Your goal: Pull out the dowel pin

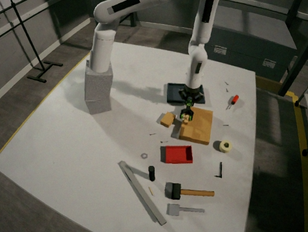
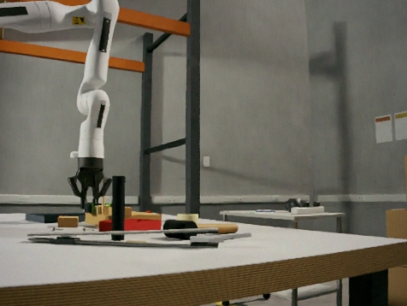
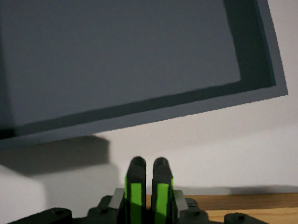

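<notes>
- The white seven-joint arm points straight down over the far-left corner of the tan wooden bench board (image 1: 198, 126), which lies on the white table (image 1: 81, 155).
- The black hand (image 1: 187, 104) with its fingers (image 2: 87, 197) is clamped on the green-and-black spring clamp (image 1: 187, 111); in the wrist view the clamp's two green-striped handles (image 3: 149, 192) stand squeezed side by side.
- The small pale wooden block (image 1: 186, 118) sits on the board's left edge, directly under the clamp; whether the clamp's mouth touches it cannot be told.
- A thin pale dowel pin (image 2: 103, 201) stands upright just beside the hand in the exterior view.
- A loose tan wooden cube (image 1: 167, 119) rests on the table just left of the board.
- A shallow dark blue tray (image 1: 173, 92) lies behind the board.
- A red open box (image 1: 177, 154) lies in front of the board.
</notes>
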`<action>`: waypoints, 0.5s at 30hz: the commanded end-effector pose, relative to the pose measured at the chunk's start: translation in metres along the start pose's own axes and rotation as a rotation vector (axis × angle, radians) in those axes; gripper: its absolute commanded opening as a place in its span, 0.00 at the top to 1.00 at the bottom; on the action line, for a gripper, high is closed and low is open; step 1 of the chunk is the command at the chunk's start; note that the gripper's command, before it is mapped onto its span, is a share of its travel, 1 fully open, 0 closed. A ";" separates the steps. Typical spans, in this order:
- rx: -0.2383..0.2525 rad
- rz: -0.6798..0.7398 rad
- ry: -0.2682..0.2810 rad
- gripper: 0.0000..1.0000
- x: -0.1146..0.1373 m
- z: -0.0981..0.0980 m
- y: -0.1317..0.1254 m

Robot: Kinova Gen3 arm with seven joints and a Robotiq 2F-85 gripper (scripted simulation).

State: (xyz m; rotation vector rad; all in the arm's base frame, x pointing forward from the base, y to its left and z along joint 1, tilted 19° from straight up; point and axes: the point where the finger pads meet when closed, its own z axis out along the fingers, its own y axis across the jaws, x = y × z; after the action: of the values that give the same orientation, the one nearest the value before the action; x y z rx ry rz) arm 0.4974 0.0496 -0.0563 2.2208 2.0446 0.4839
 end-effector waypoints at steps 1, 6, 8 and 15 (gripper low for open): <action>-0.002 0.000 0.000 0.67 0.000 -0.001 0.001; -0.002 0.000 0.000 0.66 0.000 -0.001 0.001; -0.002 0.000 0.000 0.65 0.000 -0.001 0.001; -0.002 0.000 0.000 0.63 0.000 -0.001 0.001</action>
State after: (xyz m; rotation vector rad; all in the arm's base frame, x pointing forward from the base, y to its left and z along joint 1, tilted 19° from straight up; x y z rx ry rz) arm 0.4974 0.0496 -0.0563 2.2208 2.0446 0.4839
